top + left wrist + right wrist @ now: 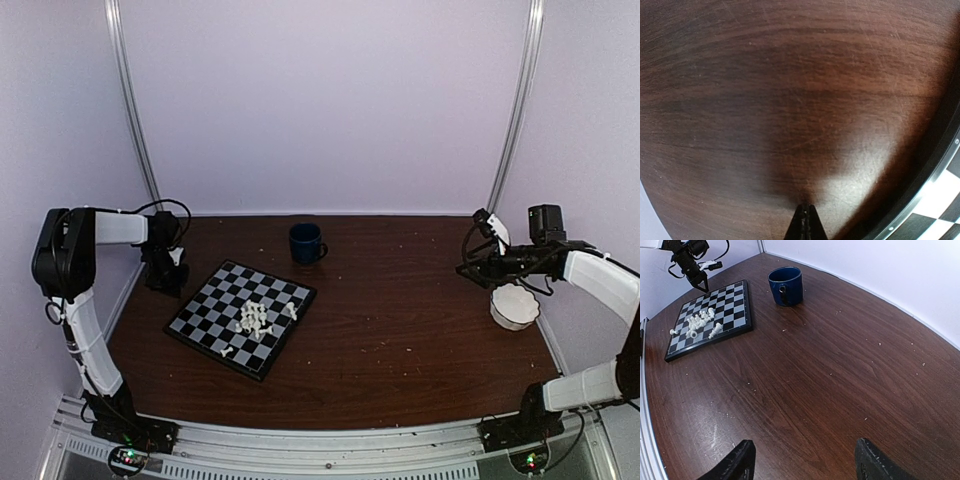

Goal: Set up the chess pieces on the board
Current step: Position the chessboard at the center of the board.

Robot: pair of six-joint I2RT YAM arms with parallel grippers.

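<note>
Dark wooden table [400,340], enclosed by pale walls, carries the board [240,318], a blue mug [306,243] and a white bowl [514,306]. Task progress is judged as not started. The pieces [255,320] lie in a loose heap near the middle of the board, several on their sides, with one stray toward the near edge and another toward the right corner. None is seen standing in a home row. Left gripper [806,222]: jaws pressed together with nothing between them, tips close over bare table; contact cannot be told. The board's bordered corner sits just to the right of this gripper, and the heap lies farther to its right, toward the board centre. Right gripper [802,460]: fingers spread wide with nothing between them, held above bare wood. The bowl is just beside it. The board and pieces are well apart from it, across the table to its left. Remaining work, as judged: pick every piece from the heap, turn it upright and place it on its starting square. The figures are too small to identify by type, so whether the set is complete cannot be told.
</note>
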